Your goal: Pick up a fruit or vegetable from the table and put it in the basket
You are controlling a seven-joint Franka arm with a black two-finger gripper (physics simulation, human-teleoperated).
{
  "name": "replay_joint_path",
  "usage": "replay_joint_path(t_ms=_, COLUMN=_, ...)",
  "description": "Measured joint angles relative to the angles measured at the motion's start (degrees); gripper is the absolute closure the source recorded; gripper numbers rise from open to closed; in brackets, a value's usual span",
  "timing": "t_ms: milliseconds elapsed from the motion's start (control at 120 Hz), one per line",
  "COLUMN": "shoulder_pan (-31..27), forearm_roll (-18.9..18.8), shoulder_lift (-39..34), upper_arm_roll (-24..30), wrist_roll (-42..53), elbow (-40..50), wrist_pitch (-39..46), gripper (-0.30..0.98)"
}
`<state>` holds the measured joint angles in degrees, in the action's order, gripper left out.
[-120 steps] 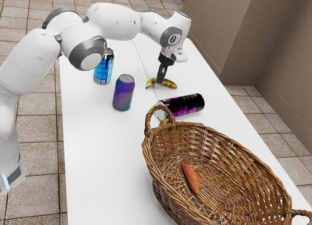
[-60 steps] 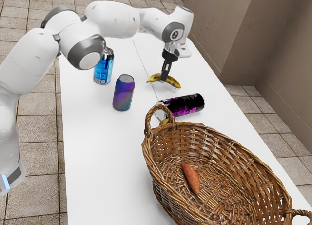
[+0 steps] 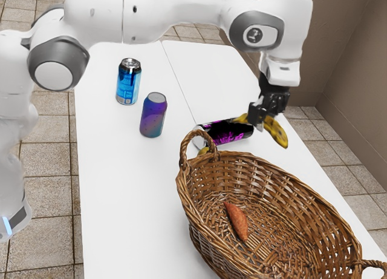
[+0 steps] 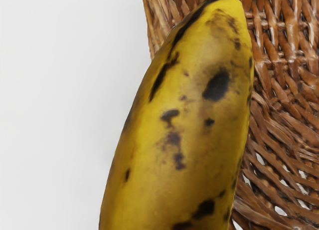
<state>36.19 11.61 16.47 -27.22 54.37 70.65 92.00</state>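
Observation:
My gripper (image 3: pixel 263 117) is shut on a spotted yellow banana (image 3: pixel 276 134), held in the air near the basket's far rim in the exterior view. One banana end sticks out toward the exterior view's right, the other passes in front of the black can. The wicker basket (image 3: pixel 282 166) stands on the table, with an orange-brown sweet potato (image 3: pixel 237 221) lying inside. In the wrist view the banana (image 4: pixel 184 125) looms large, with the basket's weave (image 4: pixel 281 105) beyond it.
A black and magenta can (image 3: pixel 225 132) lies on its side behind the basket handle, a bit of something yellow (image 3: pixel 204 150) beside it. A purple can (image 3: pixel 153 115) and a blue can (image 3: pixel 128 82) stand upright farther back on the white table (image 3: pixel 127 188).
The banana has risen off the table in my gripper and travelled toward the exterior view's right and nearer the basket. The cans, basket and sweet potato have stayed put.

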Motion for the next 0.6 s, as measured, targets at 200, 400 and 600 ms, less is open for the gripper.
replay_joint_path(t_ms=200, shoulder_pan=8.85, forearm_roll=0.59, shoulder_lift=0.15, upper_arm_roll=0.18, wrist_roll=0.46, elbow=0.29, wrist_pitch=-2.42, gripper=0.54)
replay_joint_path(t_ms=400, shoulder_pan=10.15, forearm_roll=1.77, shoulder_lift=0.76, upper_arm_roll=0.30, wrist_roll=0.76, elbow=0.25, wrist_pitch=-2.31, gripper=0.54)
replay_joint_path(t_ms=600, shoulder_pan=13.18, forearm_roll=2.39, shoulder_lift=0.87, upper_arm_roll=0.28, wrist_roll=0.80, elbow=0.20, wrist_pitch=-2.14, gripper=0.28)
